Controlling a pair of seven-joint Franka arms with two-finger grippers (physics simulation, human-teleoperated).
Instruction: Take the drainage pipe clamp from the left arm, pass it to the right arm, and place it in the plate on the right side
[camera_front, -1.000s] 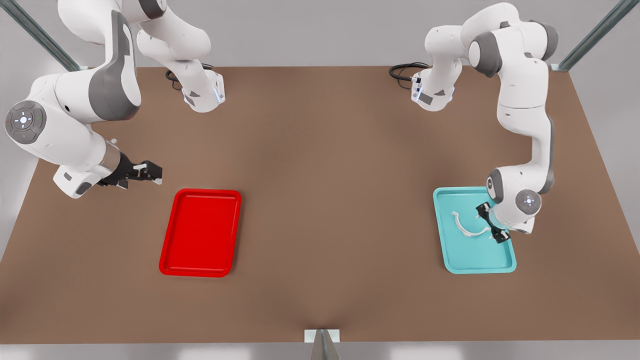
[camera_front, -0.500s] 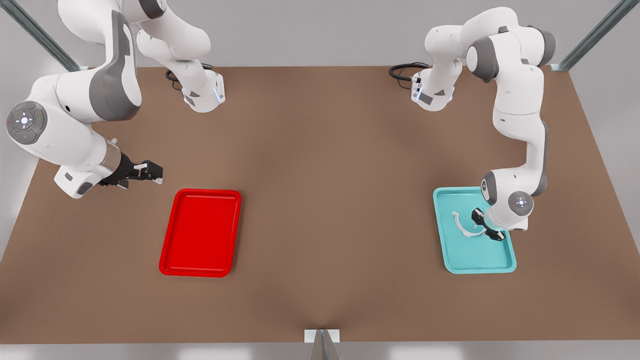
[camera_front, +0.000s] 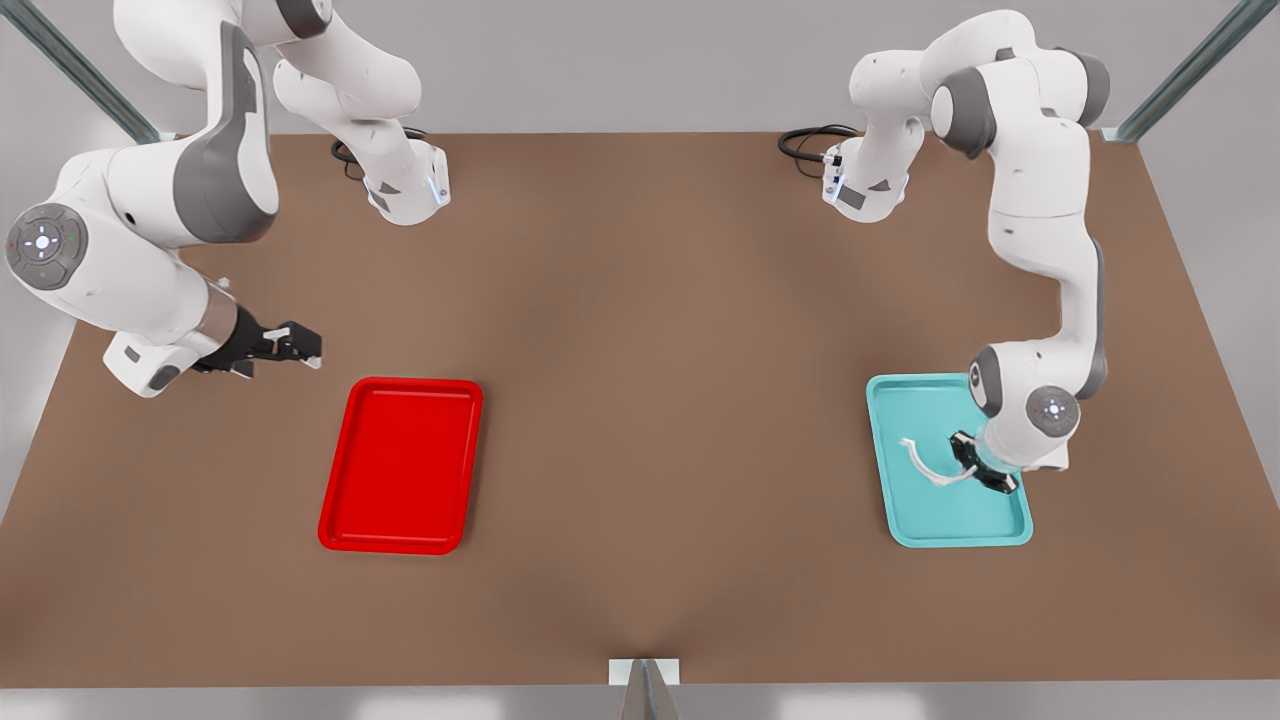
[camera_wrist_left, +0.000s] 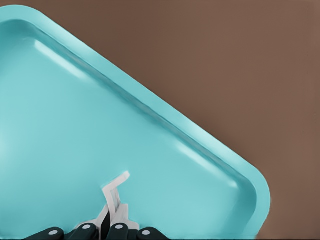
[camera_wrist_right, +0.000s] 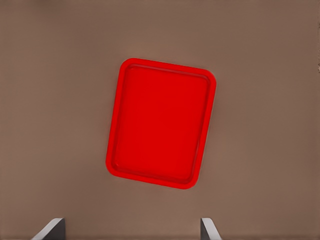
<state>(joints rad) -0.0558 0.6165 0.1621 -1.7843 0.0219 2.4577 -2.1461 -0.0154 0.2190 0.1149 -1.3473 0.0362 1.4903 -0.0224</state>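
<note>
The white C-shaped drainage pipe clamp (camera_front: 925, 468) is in the teal tray (camera_front: 950, 540) at the front view's right. My left gripper (camera_front: 983, 470) is shut on the clamp's end nearest the arm. In the left wrist view the clamp (camera_wrist_left: 112, 192) stands pinched between the fingers of that gripper (camera_wrist_left: 110, 220) over the teal tray (camera_wrist_left: 150, 105). The red plate (camera_front: 400, 465) lies at the front view's left with nothing in it. My right gripper (camera_front: 300, 345) hovers open just beyond the plate's far left corner. The right wrist view looks down on the plate (camera_wrist_right: 160, 122), with the gripper (camera_wrist_right: 131, 227) wide open.
The brown table (camera_front: 650, 400) spans the view between the two trays. Both arm bases (camera_front: 405, 190) stand at the far edge with black cables beside them. A metal bracket (camera_front: 645, 680) sits at the near edge.
The left gripper has come down over the clamp's end and shut on it; the clamp shifted slightly in the teal tray. The right arm has barely moved.
</note>
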